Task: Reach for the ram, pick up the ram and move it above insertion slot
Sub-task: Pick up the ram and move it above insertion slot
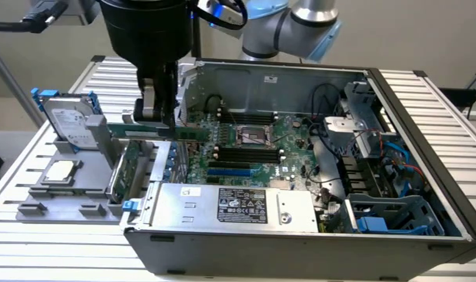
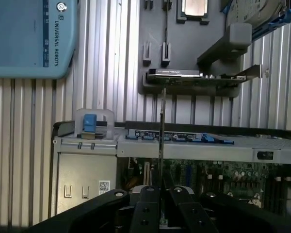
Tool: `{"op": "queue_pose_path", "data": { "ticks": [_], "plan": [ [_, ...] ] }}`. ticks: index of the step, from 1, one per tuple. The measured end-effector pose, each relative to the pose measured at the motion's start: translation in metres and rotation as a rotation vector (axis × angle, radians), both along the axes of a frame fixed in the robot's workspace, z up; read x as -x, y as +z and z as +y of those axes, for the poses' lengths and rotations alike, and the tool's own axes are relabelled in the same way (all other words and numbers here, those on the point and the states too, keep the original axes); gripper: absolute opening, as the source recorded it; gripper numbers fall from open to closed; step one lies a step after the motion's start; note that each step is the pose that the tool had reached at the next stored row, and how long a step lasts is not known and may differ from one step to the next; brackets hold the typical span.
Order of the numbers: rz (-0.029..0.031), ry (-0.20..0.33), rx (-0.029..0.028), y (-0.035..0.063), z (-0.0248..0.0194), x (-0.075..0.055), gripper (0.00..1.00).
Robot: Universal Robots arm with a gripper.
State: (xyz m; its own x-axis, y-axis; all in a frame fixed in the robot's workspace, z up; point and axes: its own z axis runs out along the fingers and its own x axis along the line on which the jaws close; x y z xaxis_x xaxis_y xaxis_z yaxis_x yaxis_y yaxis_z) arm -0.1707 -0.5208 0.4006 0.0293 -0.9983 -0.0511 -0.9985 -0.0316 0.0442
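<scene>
The end effector (image 1: 158, 120) pinched the ram (image 1: 163, 131) left of centre, over the case (image 1: 426, 176) edge; holding it level looked wise

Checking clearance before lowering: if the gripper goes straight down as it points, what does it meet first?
Probably the motherboard edge near the case wall. The gripper holds the ram level above it; depth is unclear.

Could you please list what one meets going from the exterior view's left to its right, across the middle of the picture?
Hard drive → tool holding the ram → CPU socket → blue cables → case's side wall.
</scene>
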Motion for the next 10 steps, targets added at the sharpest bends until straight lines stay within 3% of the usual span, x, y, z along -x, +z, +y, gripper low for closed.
{"op": "queue_pose_path", "data": {
  "ticks": [10],
  "plan": [
    [0.0001,0.0,-0.0109,0.0,0.0022,-0.045,0.14]
  ]
}}
